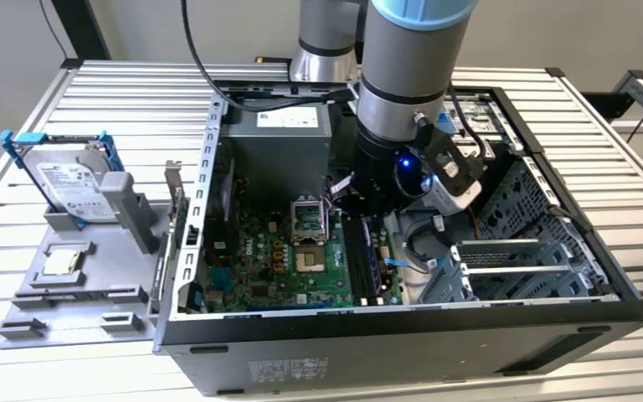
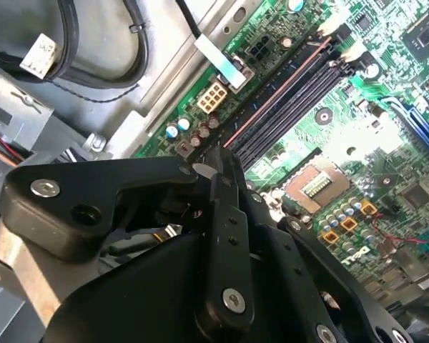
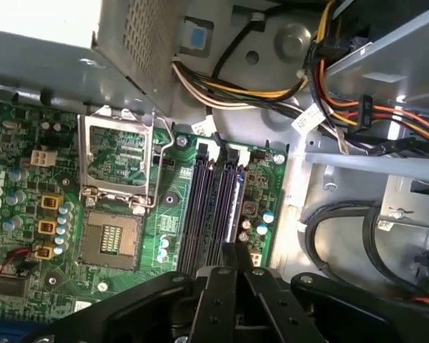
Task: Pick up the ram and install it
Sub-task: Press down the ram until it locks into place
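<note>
one hand [image 3: 232,251] over two memory slots [image 3: 216,207].

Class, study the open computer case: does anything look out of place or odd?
The processor socket stands open and empty, its metal cover flipped up. A silver chip lies outside the case on the grey tray.
</note>
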You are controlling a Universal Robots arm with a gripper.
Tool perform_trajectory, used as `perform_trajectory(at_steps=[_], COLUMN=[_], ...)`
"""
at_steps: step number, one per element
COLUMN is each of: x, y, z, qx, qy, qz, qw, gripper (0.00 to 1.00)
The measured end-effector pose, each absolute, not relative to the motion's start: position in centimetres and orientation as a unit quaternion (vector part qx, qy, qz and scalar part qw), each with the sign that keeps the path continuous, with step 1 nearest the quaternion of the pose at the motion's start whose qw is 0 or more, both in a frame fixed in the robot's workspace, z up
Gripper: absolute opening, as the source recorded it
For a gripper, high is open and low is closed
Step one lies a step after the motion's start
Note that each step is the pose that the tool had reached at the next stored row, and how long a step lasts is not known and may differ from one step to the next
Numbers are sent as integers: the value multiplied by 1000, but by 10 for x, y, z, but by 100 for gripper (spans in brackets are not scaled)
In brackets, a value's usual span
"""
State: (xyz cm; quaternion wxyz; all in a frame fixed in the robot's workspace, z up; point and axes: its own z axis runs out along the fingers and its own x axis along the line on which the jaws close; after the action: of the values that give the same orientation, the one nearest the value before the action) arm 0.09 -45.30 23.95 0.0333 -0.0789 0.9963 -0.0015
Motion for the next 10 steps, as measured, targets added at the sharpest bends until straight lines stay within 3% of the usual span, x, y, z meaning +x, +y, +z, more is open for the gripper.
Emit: perform_trajectory(at_steps=[10], x=[1], y=[-453], z=[240], qx=[-121], qy=[992], qz=[0], qw=[32], gripper=[0])
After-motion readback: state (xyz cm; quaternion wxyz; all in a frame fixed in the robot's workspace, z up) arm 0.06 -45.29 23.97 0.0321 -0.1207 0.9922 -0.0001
